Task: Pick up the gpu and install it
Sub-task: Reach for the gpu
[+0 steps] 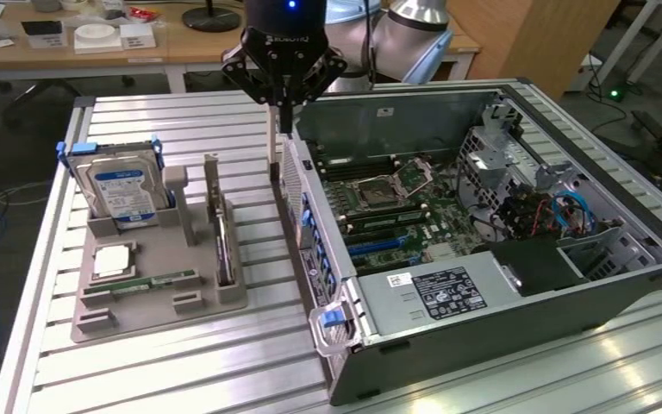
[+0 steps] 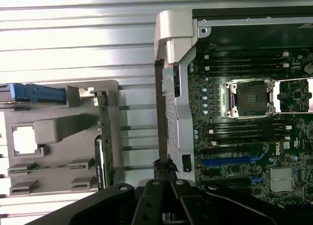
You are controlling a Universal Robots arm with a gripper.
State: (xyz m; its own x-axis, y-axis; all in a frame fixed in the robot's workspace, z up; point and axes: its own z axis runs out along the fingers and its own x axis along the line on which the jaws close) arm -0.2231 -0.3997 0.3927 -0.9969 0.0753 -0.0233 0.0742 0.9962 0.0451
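The gpu (image 1: 218,226) is a thin dark card standing on edge in a slot of the grey holder tray (image 1: 159,297), with its metal bracket at the far end. In the wrist view the gpu (image 2: 103,137) appears edge-on along the tray's side. My gripper (image 1: 286,122) hangs above the gap between the tray and the open computer case (image 1: 446,302), close to the case's near wall. Its fingers are shut together with nothing between them. In the wrist view the gripper (image 2: 166,167) points down beside that wall, apart from the gpu.
A silver hard drive (image 1: 124,191) with a blue-white label stands upright at the tray's far end, and a memory stick (image 1: 147,282) lies in the tray. The motherboard (image 1: 400,207) lies exposed inside the case. Everything rests on a slatted aluminium table (image 1: 170,371).
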